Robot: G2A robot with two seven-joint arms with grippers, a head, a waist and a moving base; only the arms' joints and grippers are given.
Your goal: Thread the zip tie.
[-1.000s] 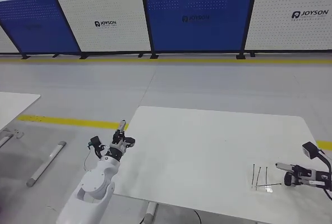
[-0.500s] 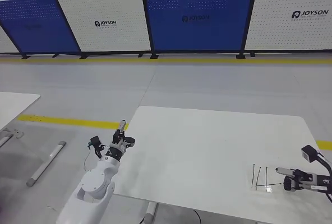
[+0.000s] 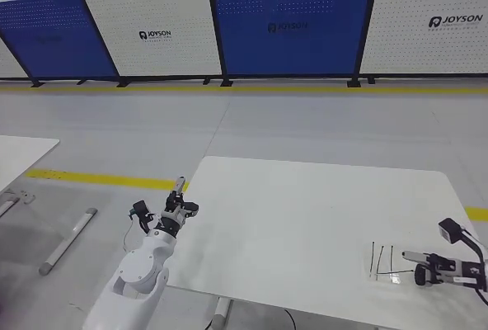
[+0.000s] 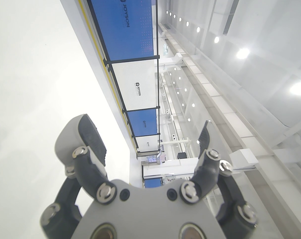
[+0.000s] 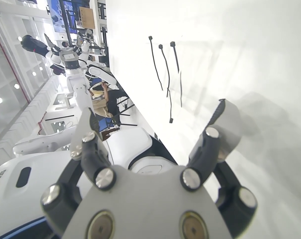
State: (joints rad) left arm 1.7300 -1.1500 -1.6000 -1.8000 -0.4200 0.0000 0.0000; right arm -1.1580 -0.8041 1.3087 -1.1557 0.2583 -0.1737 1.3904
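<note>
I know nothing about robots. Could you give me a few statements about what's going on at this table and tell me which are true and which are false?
1. Several black zip ties lie loose on the white table. True.
2. The right gripper is holding a zip tie. False: it is open and empty, and the zip ties lie on the table ahead of it.
3. The left gripper is open with nothing between its fingers. True.
4. The left gripper hovers right above the zip ties. False: it is by the opposite edge of the table, far from them.
</note>
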